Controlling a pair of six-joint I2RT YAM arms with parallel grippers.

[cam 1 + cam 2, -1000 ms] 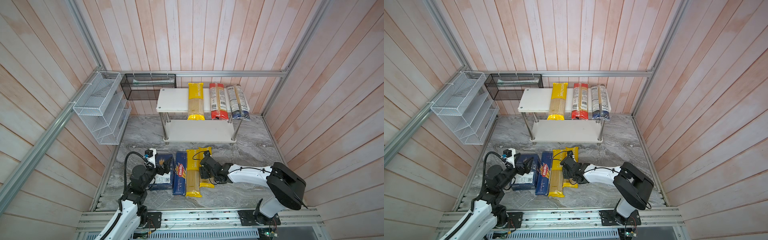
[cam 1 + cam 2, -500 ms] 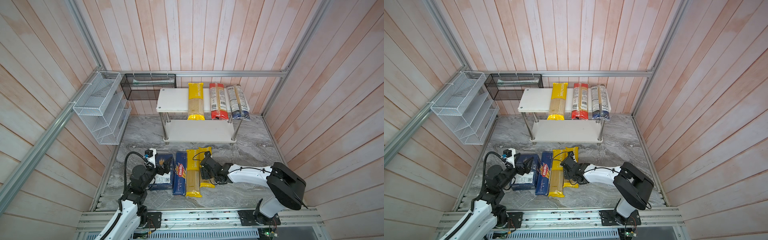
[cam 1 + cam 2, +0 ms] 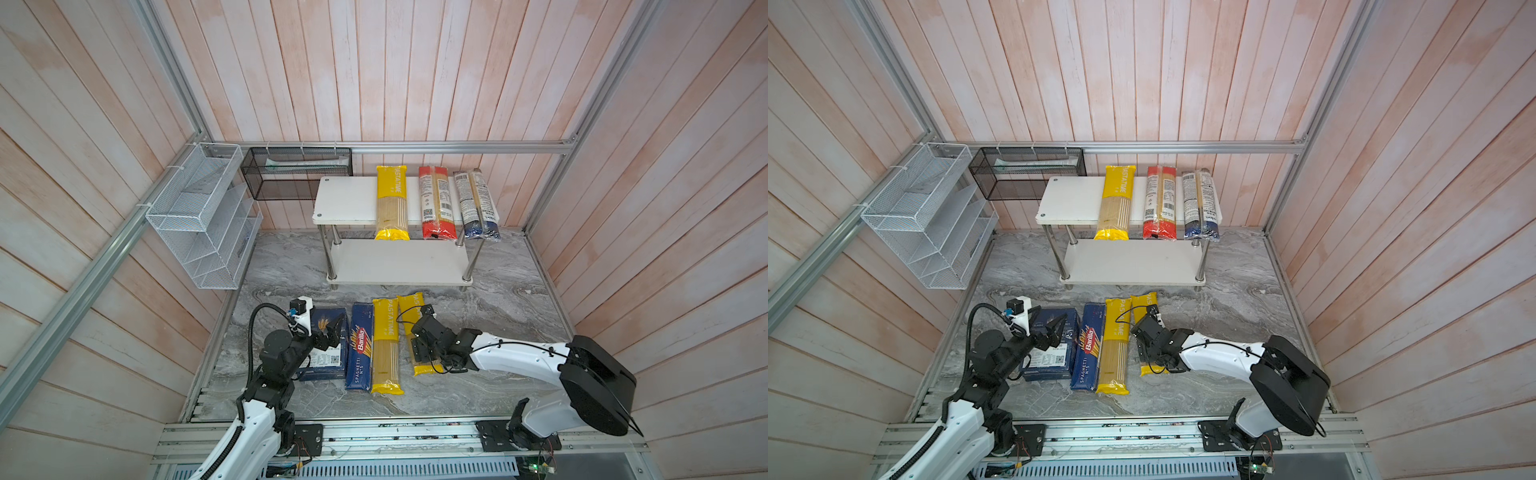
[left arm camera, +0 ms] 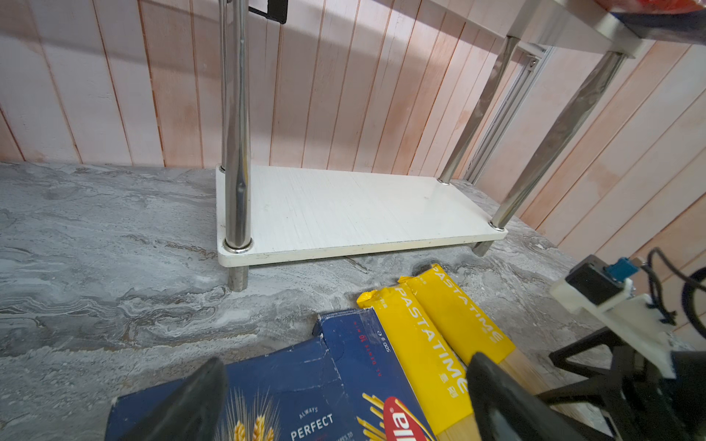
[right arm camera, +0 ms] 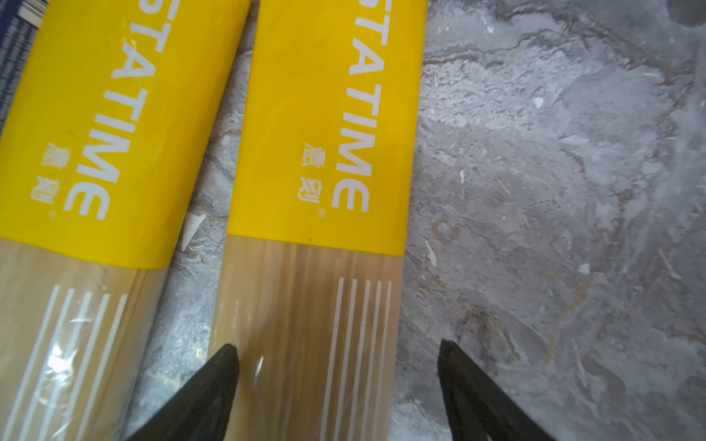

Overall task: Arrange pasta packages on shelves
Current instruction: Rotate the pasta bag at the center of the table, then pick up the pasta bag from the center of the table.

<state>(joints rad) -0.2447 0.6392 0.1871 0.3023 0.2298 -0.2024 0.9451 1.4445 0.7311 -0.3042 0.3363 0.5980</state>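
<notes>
On the top shelf (image 3: 345, 199) lie three pasta packages: a yellow PASTATIME bag (image 3: 391, 203), a red-ended bag (image 3: 434, 203) and a dark-blue-ended bag (image 3: 476, 203). The lower shelf (image 3: 395, 262) is bare. On the marble floor lie two dark blue Barilla boxes (image 3: 328, 361) (image 3: 360, 349) and two yellow bags (image 3: 386, 345) (image 3: 411, 307) side by side. My right gripper (image 5: 336, 345) is open low over the rightmost yellow bag (image 5: 324, 133), one finger at each side. My left gripper (image 4: 347, 362) hangs open above the Barilla boxes (image 4: 290, 374).
A white wire mesh basket (image 3: 199, 216) hangs on the left wall and a black mesh basket (image 3: 297, 172) on the back wall beside the rack. Chrome legs (image 4: 237, 152) stand at the rack's corners. Bare marble floor (image 3: 511, 307) lies to the right of the packs.
</notes>
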